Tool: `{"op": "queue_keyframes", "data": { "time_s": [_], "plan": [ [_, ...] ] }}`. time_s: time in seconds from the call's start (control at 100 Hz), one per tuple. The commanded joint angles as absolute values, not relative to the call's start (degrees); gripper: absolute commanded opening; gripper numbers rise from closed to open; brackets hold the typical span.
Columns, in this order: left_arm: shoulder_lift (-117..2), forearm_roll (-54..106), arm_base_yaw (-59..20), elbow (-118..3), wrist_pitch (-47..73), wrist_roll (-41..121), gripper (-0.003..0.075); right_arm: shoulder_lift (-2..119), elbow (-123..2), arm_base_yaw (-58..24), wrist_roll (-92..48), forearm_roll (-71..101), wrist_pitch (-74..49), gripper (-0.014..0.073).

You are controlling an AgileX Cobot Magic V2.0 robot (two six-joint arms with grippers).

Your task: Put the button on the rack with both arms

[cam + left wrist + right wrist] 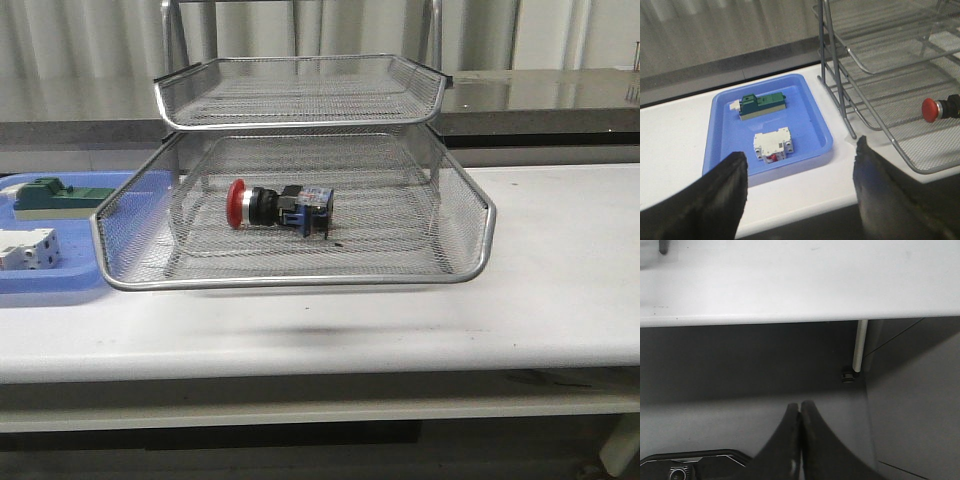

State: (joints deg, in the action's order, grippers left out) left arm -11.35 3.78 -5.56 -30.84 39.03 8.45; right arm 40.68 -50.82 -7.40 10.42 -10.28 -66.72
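Red-headed button [283, 208] lying on its side in pulled-out rack [300, 282] tray, well apart from spread, empty left gripper [799, 187], right gripper [800, 412] pressed closed on nothing out past the table edge [790, 320]

In your front view neither arm is visible, and the rack [300, 180] loses its uprights at the top edge. The left wrist view cuts the button [940, 107] at the right edge, so you see mainly its red head. The blue tray [45, 285] is cropped at left.
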Motion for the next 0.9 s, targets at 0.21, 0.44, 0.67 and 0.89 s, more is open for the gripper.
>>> {"op": "queue_keyframes", "data": {
  "time_s": [0.21,0.44,0.67,0.89],
  "plan": [
    [1.5,4.3,-5.4,-21.1,20.1,7.4,0.0442,40.6,-52.8,-7.2,10.1,-11.8,-64.3,-0.0066],
    [1.8,4.3,-5.4,-13.0,6.1,7.4,0.0442,40.6,-52.8,-7.2,10.1,-11.8,-64.3,-0.0066],
    [1.8,4.1,-5.4,-11.5,1.1,7.4,0.0441,40.6,-52.8,-7.2,10.1,-11.8,-64.3,-0.0066],
    [1.8,4.1,-5.4,-11.5,1.3,7.4,0.0382,40.6,-52.8,-7.2,10.1,-11.8,-64.3,-0.0066]
  ]
}}
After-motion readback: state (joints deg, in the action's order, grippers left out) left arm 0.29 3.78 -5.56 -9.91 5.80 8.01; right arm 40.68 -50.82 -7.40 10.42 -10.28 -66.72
